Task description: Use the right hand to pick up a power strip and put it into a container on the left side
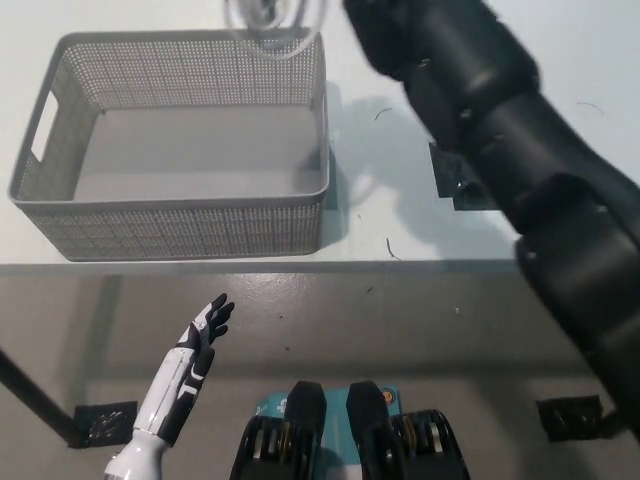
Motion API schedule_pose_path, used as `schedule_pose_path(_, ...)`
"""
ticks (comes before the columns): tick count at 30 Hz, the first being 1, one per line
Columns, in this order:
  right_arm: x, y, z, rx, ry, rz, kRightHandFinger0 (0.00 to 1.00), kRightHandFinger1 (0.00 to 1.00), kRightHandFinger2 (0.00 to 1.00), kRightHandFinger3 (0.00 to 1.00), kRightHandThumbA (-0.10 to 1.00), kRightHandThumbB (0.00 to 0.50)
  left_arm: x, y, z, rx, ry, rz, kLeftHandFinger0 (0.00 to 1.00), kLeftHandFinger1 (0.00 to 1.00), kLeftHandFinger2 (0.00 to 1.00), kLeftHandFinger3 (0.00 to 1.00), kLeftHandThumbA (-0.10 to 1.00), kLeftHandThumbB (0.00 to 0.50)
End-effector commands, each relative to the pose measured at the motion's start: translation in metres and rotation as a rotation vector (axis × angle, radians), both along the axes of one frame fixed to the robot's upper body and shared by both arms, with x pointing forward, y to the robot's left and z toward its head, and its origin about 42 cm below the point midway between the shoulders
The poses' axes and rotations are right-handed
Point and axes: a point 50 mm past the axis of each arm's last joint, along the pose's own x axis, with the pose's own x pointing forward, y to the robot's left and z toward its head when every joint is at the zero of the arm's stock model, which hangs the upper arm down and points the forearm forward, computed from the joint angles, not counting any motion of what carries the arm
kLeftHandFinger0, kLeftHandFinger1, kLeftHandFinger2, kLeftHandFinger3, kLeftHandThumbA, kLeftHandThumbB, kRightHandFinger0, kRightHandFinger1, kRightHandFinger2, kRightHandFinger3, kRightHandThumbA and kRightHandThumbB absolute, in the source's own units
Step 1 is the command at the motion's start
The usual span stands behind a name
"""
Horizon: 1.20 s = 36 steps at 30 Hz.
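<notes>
A white desk [200, 10] carries a grey basket [180, 215] at its left. The right hand's fingers hold the white cable at the far edge, where the black right arm [500, 150] shows. The cable [275, 15] hangs blurred over the basket's far rim and could snag there. The power strip itself is hidden. The left hand [195, 345] rests low, fingers spread.

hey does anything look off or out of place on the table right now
Nothing looks spilled or broken. The odd bits: a blurred white cable loops in the air above the grey basket's far rim at the frame's top, and a rumpled black tape patch shows beside the black right arm. The left hand idles in front of the table.
</notes>
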Motion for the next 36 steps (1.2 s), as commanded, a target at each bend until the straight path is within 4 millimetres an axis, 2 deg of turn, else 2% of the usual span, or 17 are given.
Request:
schedule_pose_path(1,-0.053,0.076,0.102,0.004,-0.189,0.162,0.0,0.0,0.57,0.34,-0.1,0.229,0.006,0.006,0.016,0.016,-0.081,-0.03,1.0,1.0,1.0,1.0,1.0,0.251)
schedule_pose_path(4,-0.057,0.098,0.094,-0.052,-0.13,0.13,0.0,0.02,0.55,0.24,-0.1,0.259,0.004,0.008,0.017,0.026,-0.085,-0.029,1.0,1.0,1.0,1.0,1.0,0.247)
schedule_pose_path(5,-0.057,0.099,0.093,-0.053,-0.127,0.131,0.0,0.04,0.51,0.22,-0.1,0.319,0.004,0.008,0.017,0.027,-0.084,-0.03,1.0,1.0,1.0,1.0,1.0,0.246)
schedule_pose_path(7,-0.059,0.111,0.089,-0.069,-0.022,0.136,0.0,0.01,0.48,0.15,-0.1,0.228,0.004,0.007,0.017,0.025,-0.085,-0.034,1.0,1.0,1.0,1.0,1.0,0.245)
schedule_pose_path(8,-0.059,0.116,0.087,-0.079,0.05,0.132,0.0,0.02,0.52,0.28,-0.1,0.215,0.004,0.006,0.017,0.028,-0.086,-0.034,1.0,1.0,1.0,1.0,1.0,0.245)
schedule_pose_path(11,-0.058,0.126,0.084,-0.083,0.22,0.103,0.0,0.19,0.81,0.21,-0.1,0.193,0.005,0.006,0.018,0.015,-0.089,-0.031,1.0,1.0,1.0,1.0,1.0,0.252)
schedule_pose_path(16,-0.048,0.127,0.072,-0.104,0.407,0.077,0.0,0.34,0.94,0.28,-0.1,0.205,0.006,0.009,0.02,0.023,-0.091,-0.033,1.0,1.0,1.0,1.0,1.0,0.245)
schedule_pose_path(19,-0.038,0.118,0.06,-0.122,0.47,0.044,0.0,0.3,0.81,0.29,-0.1,0.243,0.006,0.01,0.02,0.023,-0.09,-0.036,1.0,1.0,1.0,1.0,1.0,0.244)
schedule_pose_path(21,-0.03,0.112,0.051,-0.132,0.54,0.007,0.01,0.33,0.82,0.24,-0.1,0.257,0.006,0.01,0.02,0.02,-0.089,-0.04,1.0,1.0,1.0,1.0,1.0,0.241)
schedule_pose_path(24,-0.021,0.104,0.048,-0.133,0.661,-0.032,0.03,0.31,0.71,0.32,-0.1,0.294,0.006,0.011,0.02,0.023,-0.089,-0.044,1.0,1.0,1.0,1.0,1.0,0.237)
schedule_pose_path(25,-0.018,0.101,0.05,-0.162,0.78,-0.071,0.22,0.54,0.98,0.8,-0.1,0.261,0.006,0.011,0.02,0.031,-0.09,-0.044,1.0,1.0,1.0,1.0,1.0,0.236)
schedule_pose_path(26,-0.017,0.099,0.053,-0.175,0.836,-0.087,0.25,0.52,0.88,1.0,-0.1,0.26,0.007,0.01,0.021,0.034,-0.093,-0.046,1.0,1.0,1.0,1.0,1.0,0.235)
schedule_pose_path(28,-0.017,0.097,0.06,-0.298,0.988,-0.211,0.79,1.0,1.0,1.0,0.46,0.395,0.007,0.01,0.021,0.033,-0.095,-0.046,1.0,1.0,1.0,1.0,1.0,0.244)
schedule_pose_path(29,-0.018,0.096,0.065,-0.37,1.012,-0.278,0.95,1.0,1.0,1.0,0.56,0.415,0.008,0.009,0.022,0.03,-0.096,-0.047,1.0,1.0,1.0,1.0,1.0,0.245)
schedule_pose_path(31,-0.02,0.095,0.072,-0.465,1.073,-0.314,1.0,1.0,1.0,1.0,0.78,0.458,0.008,0.008,0.022,0.02,-0.095,-0.053,1.0,1.0,1.0,1.0,1.0,0.246)
schedule_pose_path(33,-0.022,0.092,0.083,-0.44,1.094,-0.273,1.0,1.0,1.0,1.0,0.7,0.5,0.009,0.007,0.024,0.028,-0.103,-0.05,1.0,1.0,1.0,1.0,1.0,0.243)
schedule_pose_path(36,-0.029,0.088,0.103,-0.456,1.261,-0.198,1.0,1.0,1.0,1.0,0.68,0.461,0.011,0.007,0.026,0.047,-0.114,-0.051,1.0,1.0,1.0,1.0,1.0,0.24)
